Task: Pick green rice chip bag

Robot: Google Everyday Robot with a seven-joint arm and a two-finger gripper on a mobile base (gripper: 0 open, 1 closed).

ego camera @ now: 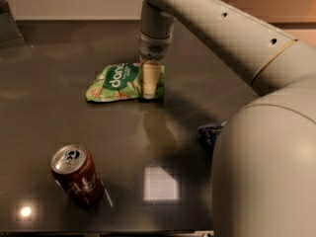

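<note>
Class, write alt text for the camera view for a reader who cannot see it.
The robot's hand is down at the right end of a green rice chip bag lying on a dark table. A red soda can stands front-left, and the arm fills the right side.

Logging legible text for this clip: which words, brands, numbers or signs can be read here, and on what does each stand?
"dang": white lettering on the dark-green patch of the small crinkled light-green rice chip bag; the last letter is unsure.
Red metal soda can: label too blurred to read.
Dark-blue bag: nearly hidden behind the arm, nothing readable.
Cream gripper, down at the green bag's right end: no text on it.
</note>
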